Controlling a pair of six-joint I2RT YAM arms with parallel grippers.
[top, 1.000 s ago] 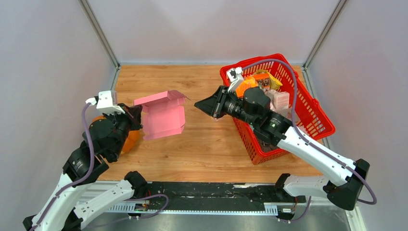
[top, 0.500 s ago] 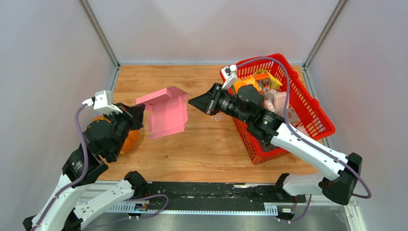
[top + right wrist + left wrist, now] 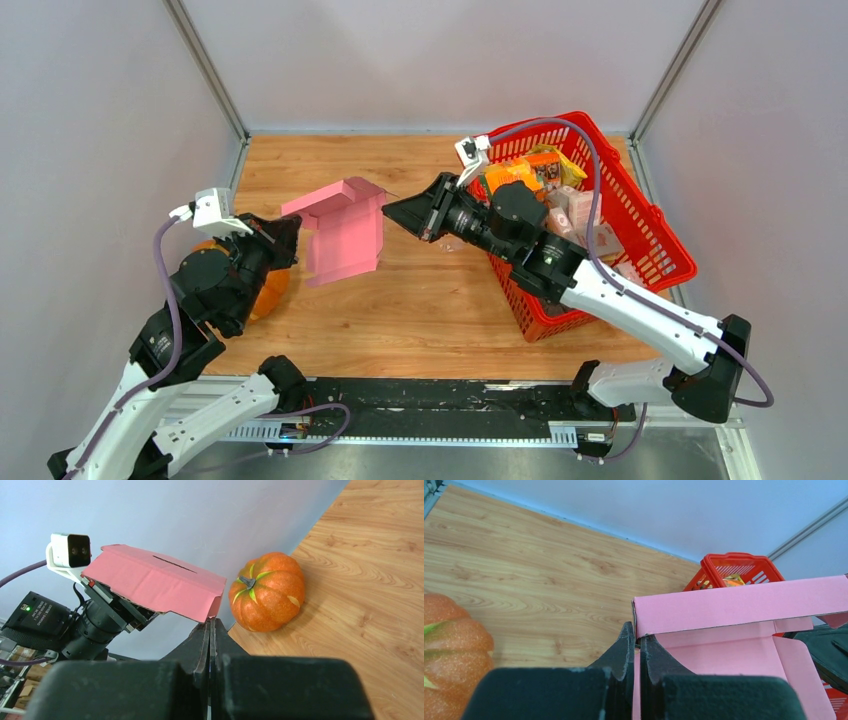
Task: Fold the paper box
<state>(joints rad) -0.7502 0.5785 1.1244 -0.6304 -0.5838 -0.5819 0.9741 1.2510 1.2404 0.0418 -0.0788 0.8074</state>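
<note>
The pink paper box [image 3: 340, 238] is a partly folded sheet held in the air above the table's left middle. My left gripper [image 3: 292, 240] is shut on its left edge; in the left wrist view the fingertips [image 3: 636, 637] pinch the sheet just below a raised pink wall [image 3: 734, 605]. My right gripper [image 3: 390, 212] is shut, and its tip meets the box's right edge. In the right wrist view the closed tips [image 3: 210, 622] touch the corner of a pink flap [image 3: 155, 582]. I cannot see the sheet between them.
An orange pumpkin [image 3: 262, 292] sits on the table under my left arm and shows in the right wrist view [image 3: 267, 592]. A red basket [image 3: 660, 240] of groceries stands at the right, with my right arm reaching over it. The wooden table [image 3: 420, 320] lies below.
My right gripper has moved left, from a gap away to the box's right edge. The left gripper and box shifted only slightly.
</note>
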